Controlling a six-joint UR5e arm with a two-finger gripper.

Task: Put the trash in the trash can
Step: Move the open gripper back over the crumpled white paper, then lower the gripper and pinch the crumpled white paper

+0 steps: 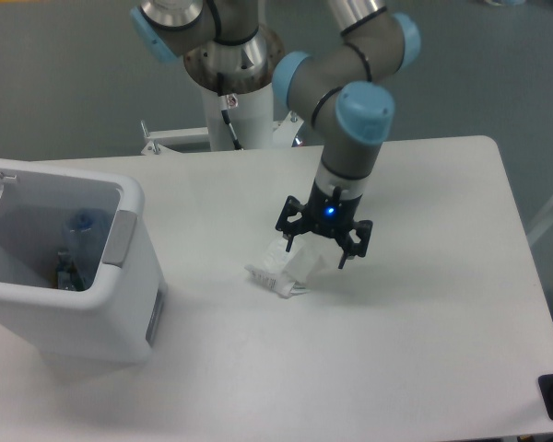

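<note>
- The crumpled white paper wad [281,270] lies on the white table [424,322], about midway between the near and far edges and a little left of the middle.
- The gripper [315,254] hangs over the wad's right end: its left finger comes down at the wad's upper right part, its right finger stands beyond the wad on the side toward the table's right edge.
- The fingers [342,258] are spread wide and nothing is held between them; whether a fingertip touches the paper cannot be told.
- A blue light glows on the gripper's black body, and the arm [350,129], grey with light blue joints, rises from it toward the far edge.
- The crushed clear plastic bottle [81,238] with its blue cap is inside the trash can [120,304], against the can's right wall.
- The trash can stands at the table's left edge, well apart from the wad and the gripper, with its grey panel [120,238] on the side facing them.
- The robot's white pedestal [240,115] stands behind the far edge.
</note>
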